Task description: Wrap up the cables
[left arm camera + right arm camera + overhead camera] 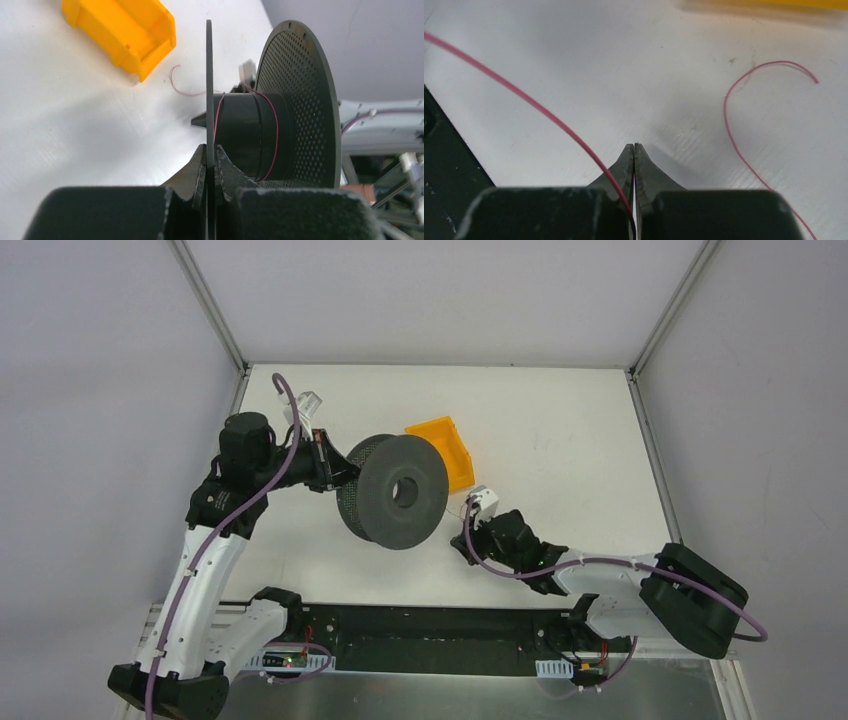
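A black spool (392, 490) with perforated flanges is held on edge above the table. My left gripper (335, 472) is shut on its thin left flange (209, 90); the jaws (210, 152) clamp the rim. A thin red cable (276, 135) runs in a couple of turns round the hub, and a loose end (180, 90) lies on the table behind. My right gripper (470, 535), to the right of the spool and low over the table, is shut (634, 147) on the cable (524, 97), which arcs off to the upper left. Another stretch (734, 130) curves on the table to the right.
A yellow bin (448, 445) lies on the white table just behind the spool, and also shows in the left wrist view (125, 30) and at the top edge of the right wrist view (774, 4). The black base rail (420, 625) runs along the near edge.
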